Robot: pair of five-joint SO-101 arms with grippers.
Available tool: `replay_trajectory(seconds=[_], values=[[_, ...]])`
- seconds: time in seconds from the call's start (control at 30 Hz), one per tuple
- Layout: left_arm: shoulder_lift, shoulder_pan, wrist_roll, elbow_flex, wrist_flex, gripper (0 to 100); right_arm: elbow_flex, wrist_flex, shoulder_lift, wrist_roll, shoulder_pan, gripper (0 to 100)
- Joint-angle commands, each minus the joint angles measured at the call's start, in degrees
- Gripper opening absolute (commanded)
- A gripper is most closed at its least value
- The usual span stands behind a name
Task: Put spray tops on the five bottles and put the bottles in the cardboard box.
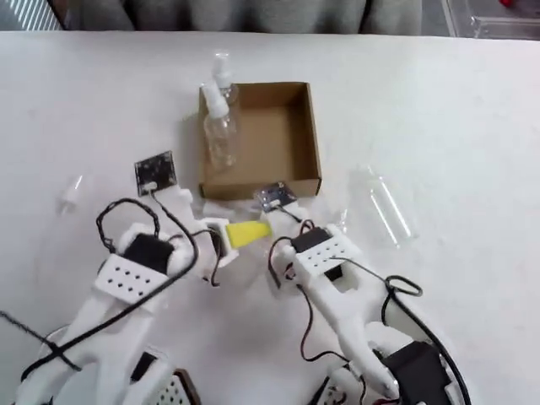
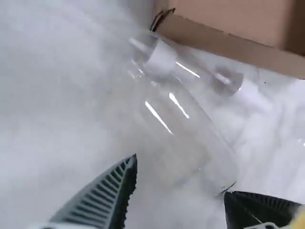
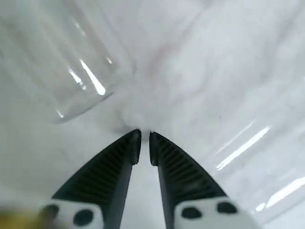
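Left gripper (image 2: 183,205): jaws wide, empty, flanking the base of clear bottle (image 2: 186,138), which lies at 6 o'clock of cardboard box (image 2: 228,43), long axis running from jaws toward box wall. Right gripper (image 3: 145,138): nearly closed, empty.

Left arm (image 1: 94,327), right arm (image 1: 348,319): white printed shells, perforated wrist plates, black motor blocks, looping black cables. Fingers (image 3: 107,179): dark, ribbed, tapering. One yellow part (image 1: 247,233).

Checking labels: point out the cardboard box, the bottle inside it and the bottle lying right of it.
cardboard box (image 1: 274,135): high view, bare floor.
boxed bottle (image 1: 221,139): high view, clear body.
lying bottle (image 1: 390,211): high view, clear body.
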Motion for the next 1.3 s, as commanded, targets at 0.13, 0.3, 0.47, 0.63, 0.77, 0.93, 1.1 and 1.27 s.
replay_trajectory(seconds=[0.13,0.3,0.47,0.63,0.77,0.93,1.1,1.27], values=[[17.6,-1.5,4.2,-5.1,-7.8,49,-2.0,0.6,-0.3,0.8,0.7,1.5],[23.7,-8.0,6.5,-7.7,-12.7,49,-2.0,0.7,-0.3,0.8,0.7,1.5],[28.0,-7.9,6.5,-8.0,-14.9,49,-2.0,0.7,-0.3,0.8,0.7,1.5],[29.6,-5.5,6.5,-7.6,-14.8,49,-2.0,0.7,-0.3,0.8,0.7,1.5],[29.6,-5.5,6.5,-7.1,-15.0,49,-2.1,1.7,-0.3,0.9,0.7,1.5],[29.6,-5.4,6.4,-6.5,-15.2,46,-2.1,1.8,-0.3,0.9,0.7,1.5],[29.6,-5.8,6.2,-6.6,-15.2,22,-2.1,1.8,-0.3,0.9,0.7,1.5],[29.6,-6.0,-1.8,-6.4,-14.6,2,-2.0,1.8,-0.2,0.9,0.7,1.5]])
